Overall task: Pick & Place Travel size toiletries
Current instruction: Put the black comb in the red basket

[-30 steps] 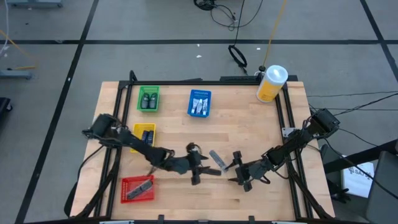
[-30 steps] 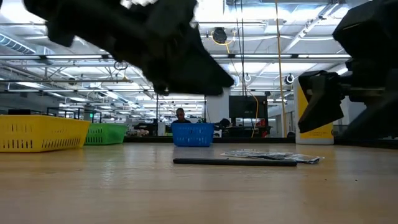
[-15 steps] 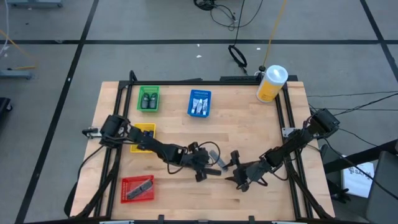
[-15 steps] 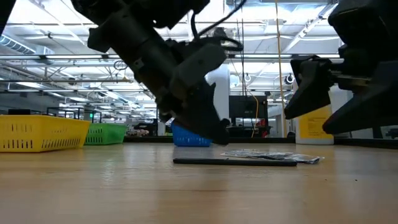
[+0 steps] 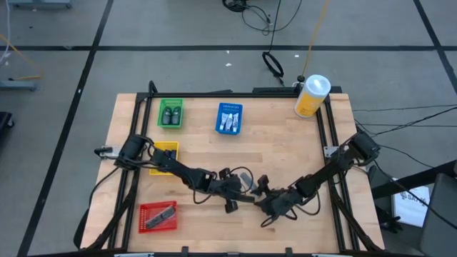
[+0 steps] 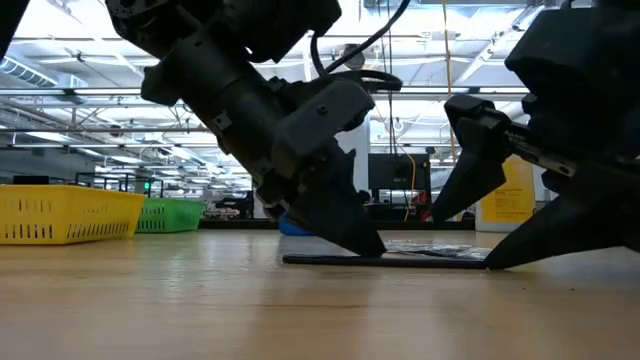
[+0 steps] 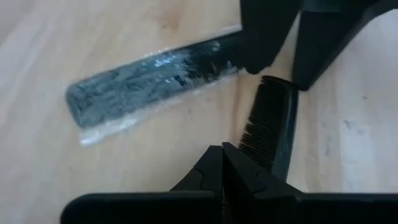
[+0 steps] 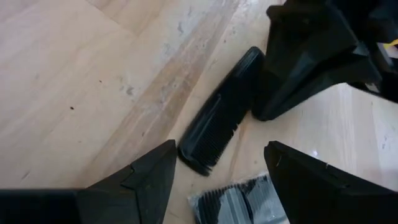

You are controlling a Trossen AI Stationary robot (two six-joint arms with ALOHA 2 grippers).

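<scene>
The step in hand looks like the pick of the bare comb [image 7: 268, 127], which lies on the bench [image 5: 285, 150] just beside the wrapped comb [image 7: 146, 78], both well apart from the blue tray [image 5: 228, 118]; the left pincer [image 7: 222, 163] is closed, its tips at one end of the bare comb, but whether it really grips it I cannot tell; the right pincer [image 8: 214, 163] stands open over the other end, holding nothing. The next move calls for a sure grip before lifting; from above the combs are mostly hidden under both arms.
</scene>
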